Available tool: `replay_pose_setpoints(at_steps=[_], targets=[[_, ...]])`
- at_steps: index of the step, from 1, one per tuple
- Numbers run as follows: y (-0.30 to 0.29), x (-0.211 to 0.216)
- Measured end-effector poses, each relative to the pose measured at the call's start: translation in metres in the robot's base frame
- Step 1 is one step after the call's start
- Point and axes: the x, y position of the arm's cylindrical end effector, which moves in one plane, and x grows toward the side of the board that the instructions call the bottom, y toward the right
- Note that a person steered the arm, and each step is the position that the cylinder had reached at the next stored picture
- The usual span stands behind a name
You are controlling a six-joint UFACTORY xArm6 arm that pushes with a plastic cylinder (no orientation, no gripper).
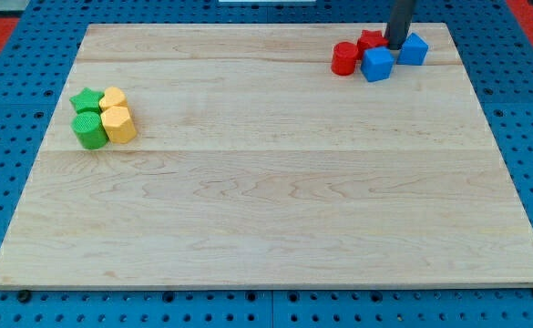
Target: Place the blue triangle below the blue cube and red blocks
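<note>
Your blue triangle point(415, 48) sits at the view's top right, at the right end of a tight cluster: the blue cube point(377, 64) lies just to its lower left, a red cylinder point(344, 58) stands at the cluster's left, and a second red block point(370, 39), its shape hard to read, lies behind them. The rod comes down from the view's top with my tip point(394, 46) planted in the pocket between that rear red block and the blue triangle, seemingly touching or nearly touching the triangle's left side. There are no fingers on this rig, just the bare rod, so nothing is apart, together or clamped. To do this step well, you likely want to work the triangle out to the view's right first, free of the cube, then come round above it and push it down the board point(266, 182) and back left until it rests beneath the cube and the reds. Keep the push line through the triangle's middle; an off-centre contact will probably spin it or let it slip past. Watch the cube: a diagonal shove from here could drag it along. The green and yellow blocks point(103, 117) at the view's left are well clear.
</note>
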Motion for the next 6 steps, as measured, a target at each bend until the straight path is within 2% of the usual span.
replay_pose_setpoints(at_steps=[1, 2, 3, 4, 6], targets=[[0.0, 0.021], [0.0, 0.018], [0.008, -0.015], [0.03, -0.021], [0.041, 0.038]])
